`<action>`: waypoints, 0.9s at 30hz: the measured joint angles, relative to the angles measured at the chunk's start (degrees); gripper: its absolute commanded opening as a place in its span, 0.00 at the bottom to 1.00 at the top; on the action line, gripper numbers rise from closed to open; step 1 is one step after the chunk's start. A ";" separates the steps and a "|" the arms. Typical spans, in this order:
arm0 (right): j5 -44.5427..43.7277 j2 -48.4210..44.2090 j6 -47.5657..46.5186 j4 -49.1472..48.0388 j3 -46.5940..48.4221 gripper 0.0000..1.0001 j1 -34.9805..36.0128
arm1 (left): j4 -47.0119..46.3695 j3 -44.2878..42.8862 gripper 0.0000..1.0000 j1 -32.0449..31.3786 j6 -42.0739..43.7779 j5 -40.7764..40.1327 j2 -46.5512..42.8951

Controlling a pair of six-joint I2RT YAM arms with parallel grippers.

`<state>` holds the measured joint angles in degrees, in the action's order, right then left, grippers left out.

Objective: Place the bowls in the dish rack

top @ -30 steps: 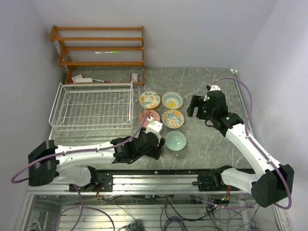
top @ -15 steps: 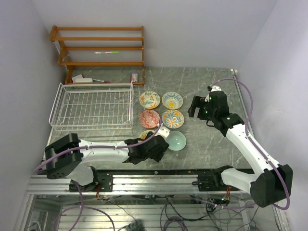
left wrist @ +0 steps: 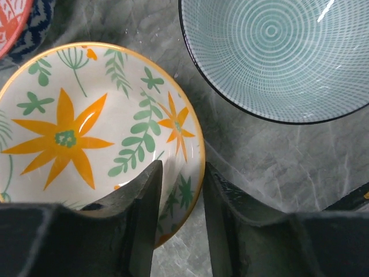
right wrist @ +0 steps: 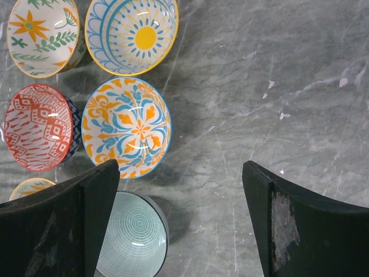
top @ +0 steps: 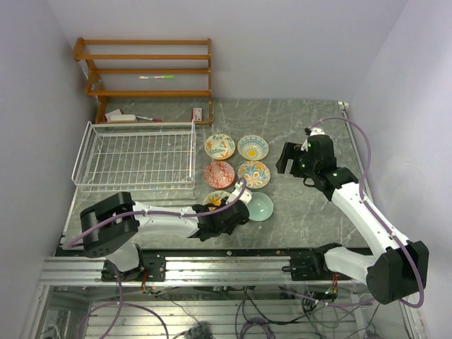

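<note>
My left claw (left wrist: 183, 179) straddles the rim of the yellow-edged bowl (left wrist: 75, 138) with orange flowers, one finger over the painted inside and the other outside on the worktop (top: 296, 205). The jaws are drawn in close on either side, but I cannot tell whether they already pinch the rim. Taking the rim seems the sensible hold, since a shallow bowl sitting mouth-up offers little else to catch. This bowl is the left one of the pair nearest the worktop's near edge, with the plain teal bowl (left wrist: 277, 52) just beside it on the right. That placement probably explains why I approach from the near side rather than between the two. The other four sit further back in two pairs: the red bowl (right wrist: 37, 127) and the orange-and-blue bowl (right wrist: 127, 127), then the leaf-and-flower bowl (right wrist: 40, 34) and the blue sunburst bowl (right wrist: 132, 34) toward the far edge. All six are mouth-up on the worktop, and none is in the dish rack (top: 134, 186), which stands along the left edge, just beside the bowls. My right claw (right wrist: 184, 231) hangs released, jaws wide apart, over bare worktop on the right of the group, well placed for the right-hand bowls. I judge the loading barely begun. The brown shelf (top: 148, 70) at the far left corner plays no part.
</note>
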<state>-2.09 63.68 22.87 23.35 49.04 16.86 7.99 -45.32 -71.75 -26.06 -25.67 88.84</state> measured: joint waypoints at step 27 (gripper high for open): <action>1.11 -0.31 0.02 0.11 0.02 0.88 -0.70 | 2.99 -7.67 0.07 3.15 1.16 5.31 -21.38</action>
<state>-0.97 63.37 22.90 23.46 49.06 16.16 10.98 -52.99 -68.60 -24.91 -20.36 67.46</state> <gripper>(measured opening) 0.880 0.112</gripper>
